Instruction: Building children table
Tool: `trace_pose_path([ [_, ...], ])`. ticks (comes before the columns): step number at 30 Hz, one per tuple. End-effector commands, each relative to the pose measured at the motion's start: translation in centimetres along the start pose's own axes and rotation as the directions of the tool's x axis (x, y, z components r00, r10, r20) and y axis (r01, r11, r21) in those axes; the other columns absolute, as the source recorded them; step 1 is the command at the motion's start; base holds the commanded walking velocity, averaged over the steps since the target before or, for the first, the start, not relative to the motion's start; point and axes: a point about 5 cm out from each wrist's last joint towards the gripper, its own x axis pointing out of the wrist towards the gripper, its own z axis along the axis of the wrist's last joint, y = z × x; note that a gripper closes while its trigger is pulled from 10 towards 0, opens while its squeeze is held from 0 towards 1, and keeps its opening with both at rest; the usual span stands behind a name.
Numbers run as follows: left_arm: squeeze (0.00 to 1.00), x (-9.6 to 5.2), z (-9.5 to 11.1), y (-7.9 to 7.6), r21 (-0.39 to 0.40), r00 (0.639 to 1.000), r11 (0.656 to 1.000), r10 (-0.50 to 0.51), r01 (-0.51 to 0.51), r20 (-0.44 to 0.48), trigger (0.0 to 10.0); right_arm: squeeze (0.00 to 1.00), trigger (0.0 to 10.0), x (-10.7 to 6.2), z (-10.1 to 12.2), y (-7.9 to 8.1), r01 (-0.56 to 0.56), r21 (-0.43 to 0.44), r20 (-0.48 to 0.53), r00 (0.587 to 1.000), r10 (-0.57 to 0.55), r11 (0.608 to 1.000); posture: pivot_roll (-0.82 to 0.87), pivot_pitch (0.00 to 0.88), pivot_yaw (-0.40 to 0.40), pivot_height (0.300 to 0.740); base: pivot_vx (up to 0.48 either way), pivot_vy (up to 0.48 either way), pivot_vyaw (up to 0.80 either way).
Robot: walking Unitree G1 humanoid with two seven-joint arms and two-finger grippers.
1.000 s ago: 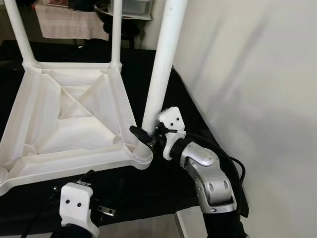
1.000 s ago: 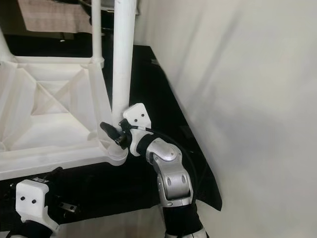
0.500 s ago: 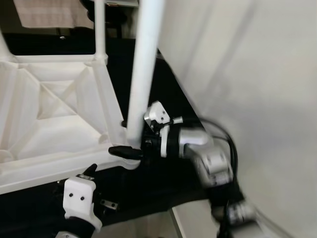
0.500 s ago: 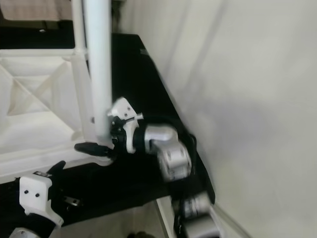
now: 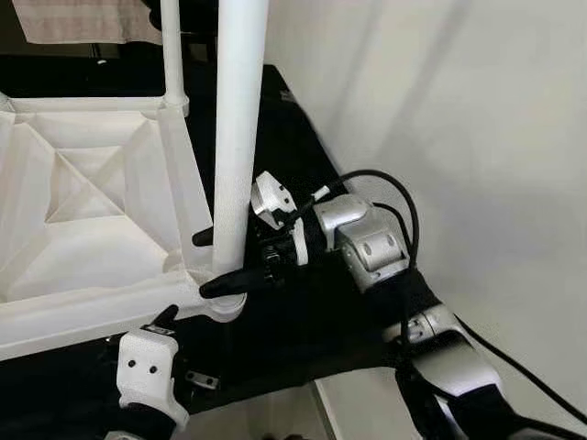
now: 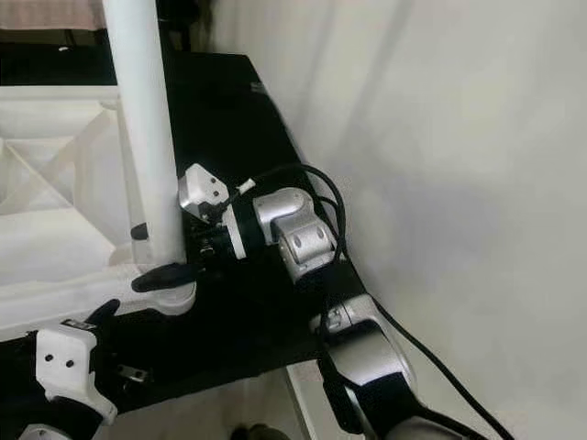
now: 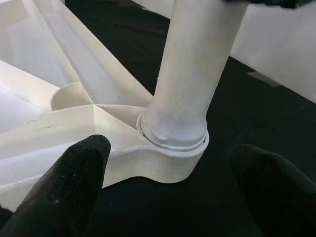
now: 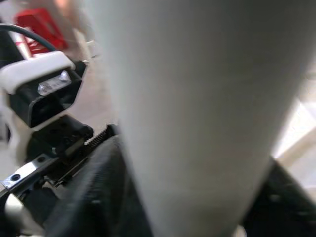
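The right gripper (image 5: 218,261) clamped the near-right leg (image 5: 235,137); a tilt could unseat it. The left gripper (image 7: 168,187) gaped wide.

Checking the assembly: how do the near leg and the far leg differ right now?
The near leg has the right gripper clamped around its lower part above the corner socket; the far leg stands free. The near leg looks much thicker in the head views, being closer. Both are white, upright, and set in corners of the upturned tabletop.

black cloth (image 5: 303,165) on the table, white wall (image 5: 459,137) beside it — pale cloth (image 5: 64,20) hanging behind
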Motion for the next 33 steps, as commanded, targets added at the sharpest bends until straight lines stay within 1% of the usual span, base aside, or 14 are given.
trace_pose_path([
  [1, 0.0, -0.1, 0.1, -0.2, 0.001, 1.0, 1.0, -0.001, 0.001, 0.001, 10.0, 0.0, 0.0, 0.3, 0.1, 0.1, -0.053, -0.017, 0.011, 0.999, 0.053, 0.998, 0.05, 0.149, -0.209, 0.74, 0.0, 0.0, 0.0],
  [9, 0.0, -0.1, 0.2, -0.2, -0.002, 1.0, 1.0, -0.004, 0.004, 0.001, 10.0, 0.0, 0.0, -3.1, -1.5, 0.4, 0.121, 0.02, 0.064, 0.99, -0.122, 0.992, 0.02, 0.168, -0.201, 0.74, 0.0, 0.0, 0.0],
  [11, 0.0, -0.1, 0.2, 0.0, -0.003, 1.0, 1.0, -0.005, 0.005, 0.002, 10.0, 0.0, 0.0, -4.0, -3.0, 1.0, 0.372, 0.14, 0.042, 0.924, -0.381, 0.917, 0.0, 0.171, -0.208, 0.74, 0.0, 0.0, 0.0],
  [13, 0.0, -0.1, 0.2, 0.0, -0.003, 1.0, 1.0, -0.005, 0.005, 0.002, 10.0, 0.0, 0.0, -4.2, -3.4, 1.1, 0.432, 0.17, 0.026, 0.896, -0.442, 0.886, 0.0, 0.171, -0.208, 0.74, 0.0, 0.0, 0.0],
  [15, 0.0, 0.0, 0.3, 0.2, -0.001, 1.0, 1.0, -0.006, 0.006, 0.003, 10.0, 0.0, 0.0, -2.7, -7.0, 3.5, 0.785, 0.224, -0.183, 0.616, -0.766, 0.578, -0.01, 0.173, -0.203, 0.74, 0.0, 0.0, 0.0],
  [16, 0.0, 0.0, 0.3, 0.2, -0.001, 1.0, 1.0, -0.006, 0.006, 0.003, 10.0, 0.0, 0.0, -2.7, -7.0, 3.5, 0.785, 0.224, -0.183, 0.616, -0.766, 0.578, -0.01, 0.173, -0.203, 0.74, 0.0, 0.0, 0.0],
  [18, 0.0, 0.1, 0.4, 0.4, 0.0, 1.0, 1.0, -0.006, 0.006, 0.006, 10.0, 0.0, 0.0, -2.5, -8.7, 6.7, 0.904, 0.225, -0.32, 0.42, -0.849, 0.363, -0.01, 0.173, -0.203, 0.74, 0.0, 0.0, 0.0],
  [21, 0.0, 0.2, 0.1, 0.6, 0.003, 1.0, 1.0, -0.009, 0.009, 0.001, 10.0, 0.0, 0.0, -2.3, -7.3, 6.1, 0.9, 0.156, -0.246, 0.435, -0.866, 0.408, -0.03, 0.158, -0.176, 0.74, 0.0, 0.0, 0.0],
  [22, 0.0, 0.4, -0.1, 0.7, 0.001, 1.0, 1.0, -0.013, 0.013, -0.002, 10.0, 0.0, 0.0, -1.8, -7.0, 5.4, 0.876, 0.129, -0.212, 0.482, -0.85, 0.465, -0.03, 0.14, -0.178, 0.74, 0.0, 0.0, 0.0],
  [25, 0.0, 0.4, -0.1, 0.7, 0.001, 1.0, 1.0, -0.014, 0.014, -0.002, 10.0, 0.0, 0.0, -1.6, -7.2, 5.5, 0.867, 0.133, -0.216, 0.499, -0.839, 0.481, -0.02, 0.138, -0.179, 0.74, 0.0, 0.0, 0.0],
  [27, 0.0, 0.4, -0.2, 0.8, 0.005, 1.0, 1.0, -0.004, 0.004, 0.0, 10.0, 0.0, 0.0, -0.7, -7.1, 5.7, 0.821, 0.173, -0.214, 0.571, -0.792, 0.545, -0.02, 0.13, -0.179, 0.74, 0.0, 0.0, 0.0],
  [28, 0.0, 0.4, -0.2, 0.9, 0.006, 1.0, 1.0, 0.005, -0.005, 0.002, 10.0, 0.0, 10.0, -0.1, -6.8, 5.8, 0.768, 0.235, -0.207, 0.639, -0.741, 0.596, -0.02, 0.124, -0.181, 0.74, 0.0, 0.0, 0.0],
  [32, 0.0, 0.5, -0.2, 0.9, 0.006, 1.0, 1.0, 0.01, -0.01, 0.003, 10.0, 0.0, 10.0, 0.6, -6.1, 5.9, 0.676, 0.31, -0.174, 0.732, -0.659, 0.669, -0.01, 0.118, -0.187, 0.74, 0.0, 0.0, 0.0],
  [33, 0.0, 0.5, -0.2, 0.9, 0.005, 1.0, 1.0, 0.009, -0.009, 0.003, 10.0, 0.75, 10.0, 0.7, -5.6, 5.9, 0.642, 0.312, -0.156, 0.762, -0.629, 0.7, -0.01, 0.118, -0.187, 0.74, 0.0, 0.0, 0.0],
])
